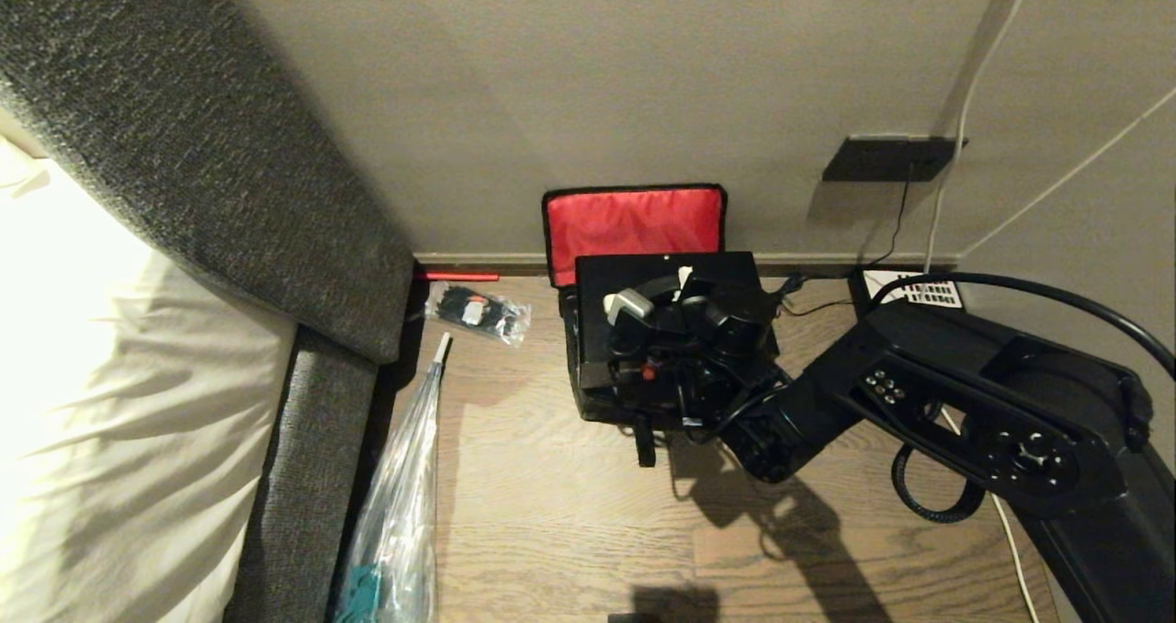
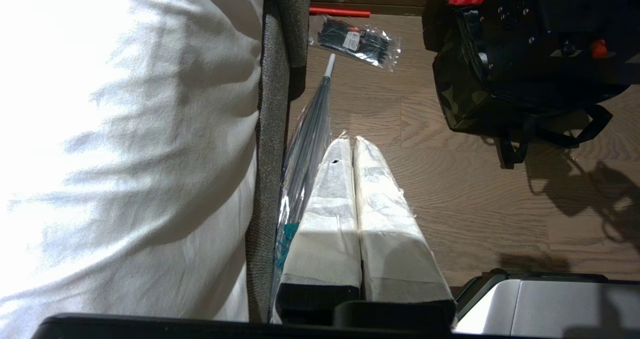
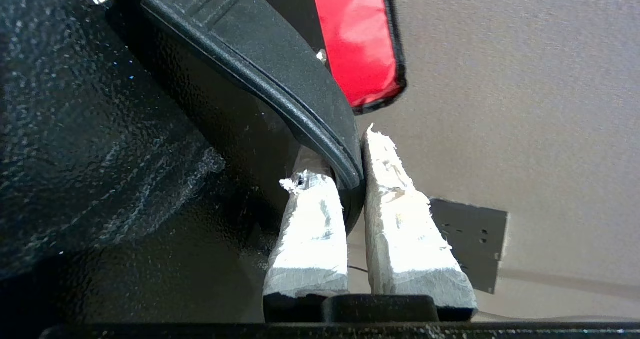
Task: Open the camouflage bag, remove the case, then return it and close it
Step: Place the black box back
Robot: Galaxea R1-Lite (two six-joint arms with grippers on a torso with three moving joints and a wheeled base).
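The camouflage bag point(image 1: 595, 404) stands on the wooden floor against the wall, and its lid point(image 1: 634, 223) is folded back to show the red lining. The flat black case point(image 1: 643, 278) sits tilted over the bag's opening. My right gripper point(image 3: 345, 159) is shut on the case's curved black handle point(image 3: 260, 79), with the case's textured face point(image 3: 100, 154) right beside the fingers. In the head view my right gripper point(image 1: 682, 285) lies over the case, mostly hidden by its own wrist. In the left wrist view the bag point(image 2: 467, 94) shows its camouflage side. My left gripper point(image 2: 351, 144) hangs shut and empty near the bed.
A clear packet of black ties point(image 1: 478, 312) and a red stick point(image 1: 457, 276) lie left of the bag. An umbrella in a plastic sleeve point(image 1: 404, 494) lies along the grey upholstered bed edge point(image 1: 303, 265). A wall socket point(image 1: 891, 157) with cables is to the right.
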